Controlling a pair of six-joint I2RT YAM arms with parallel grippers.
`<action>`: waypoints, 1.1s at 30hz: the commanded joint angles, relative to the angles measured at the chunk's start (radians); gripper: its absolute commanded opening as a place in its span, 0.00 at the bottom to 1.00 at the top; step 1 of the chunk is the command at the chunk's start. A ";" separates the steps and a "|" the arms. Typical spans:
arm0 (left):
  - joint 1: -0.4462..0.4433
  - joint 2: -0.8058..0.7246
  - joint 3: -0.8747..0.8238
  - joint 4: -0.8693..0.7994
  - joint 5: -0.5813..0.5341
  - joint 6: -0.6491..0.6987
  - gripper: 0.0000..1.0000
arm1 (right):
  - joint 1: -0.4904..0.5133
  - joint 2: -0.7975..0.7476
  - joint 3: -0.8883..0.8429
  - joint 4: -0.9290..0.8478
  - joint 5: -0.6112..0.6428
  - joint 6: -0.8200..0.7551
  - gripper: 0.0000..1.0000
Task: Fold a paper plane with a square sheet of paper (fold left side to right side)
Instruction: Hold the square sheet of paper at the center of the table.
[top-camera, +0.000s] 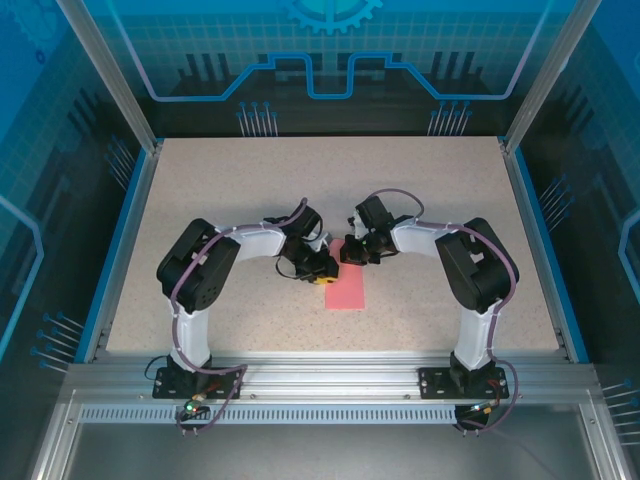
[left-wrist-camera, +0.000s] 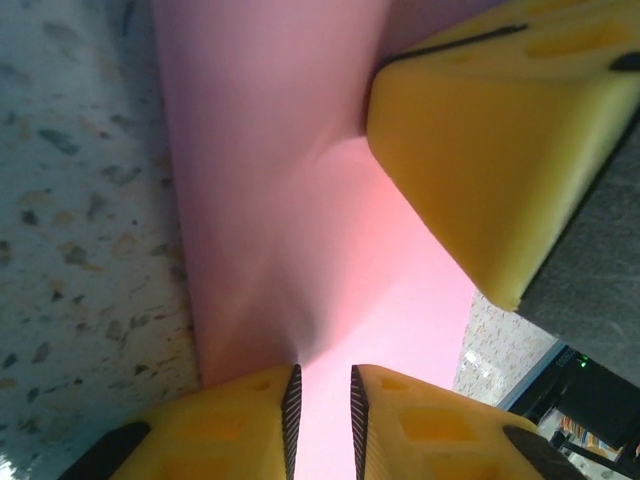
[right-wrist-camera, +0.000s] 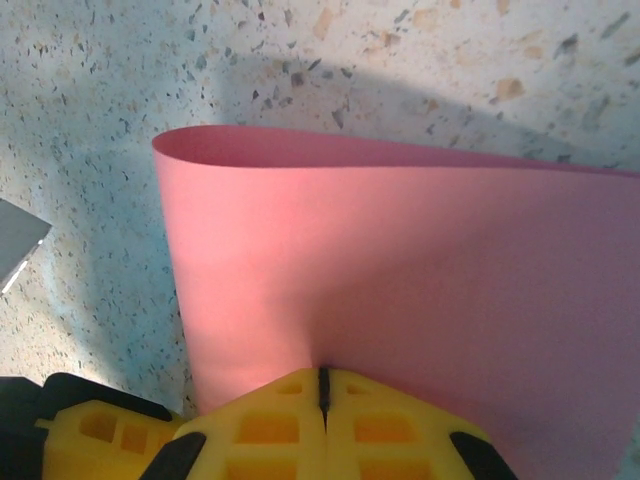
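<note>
Sheet status: the square sheet of paper (top-camera: 347, 288) lies mid-worktop (top-camera: 200, 200), between the two arms. From the top camera it reads as a narrow strip, long axis near–far. So the left side looks carried over onto the right, but it isn't creased: the right wrist view shows the bend as a round, open loop standing off the worktop.

Right gripper (right-wrist-camera: 322, 392): jaws fully together, pressing on top of the paper near its far end, with pink right in front of the seam.

Left gripper (left-wrist-camera: 320, 400): at the strip's left edge, slightly nearer than the right one. Its jaws are part open with a clear gap and pink shows through it. It isn't pinching the sheet; can't tell whether it bears down on it.

My read is that the step in hand is turning that loop into a crease. To do it well:
- Use the right gripper as the anchor, with the stacked edges aligned and no lift. Any slip there skews the centre line, and the plane inherits it.
- Flatten the loop from the anchored end outward, low and slow, pressing towards the bend rather than dragging across it.
- The paper is thin and a sideways pull will likely buckle it, so load mostly downward.
- Check that the free edges coincide before committing, since a bad crease won't come out cleanly.
- The grippers sit very close together, so watch for a finger clash.
</note>
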 joint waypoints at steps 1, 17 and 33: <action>-0.003 0.019 -0.005 -0.021 0.007 0.005 0.23 | -0.006 -0.003 -0.023 -0.011 0.037 -0.023 0.02; -0.017 0.020 -0.032 -0.031 -0.025 -0.028 0.23 | 0.008 -0.337 -0.110 -0.137 0.106 -0.073 0.20; -0.019 0.010 -0.025 -0.041 -0.039 -0.026 0.23 | 0.160 -0.331 -0.327 -0.019 0.086 0.100 0.03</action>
